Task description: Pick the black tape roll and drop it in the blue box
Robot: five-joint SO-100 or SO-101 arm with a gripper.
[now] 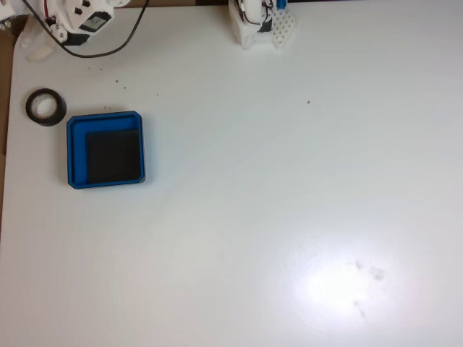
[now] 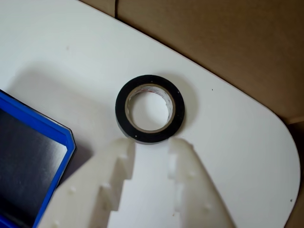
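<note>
White tabletop (image 1: 289, 202) carries the task items at its left edge in the fixed view; blue box (image 1: 105, 150) lies flat and open-topped, ready to receive, nothing inside; black tape roll (image 1: 45, 107) lies flat just beyond the box's far-left corner, apart from it; wrist view shows the fingers (image 2: 116, 166) spread wide, holding nothing, poised just short of the roll; black cable (image 1: 108, 45) lies farther off, no obstruction judged

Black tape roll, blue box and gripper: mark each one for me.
black tape roll (image 2: 124, 124), wrist view, on the black band at its lower left.
blue box (image 1: 70, 152), fixed view, on its left rim.
gripper (image 2: 153, 145), wrist view, midway between the fingertips; the jaws stand apart.
</note>
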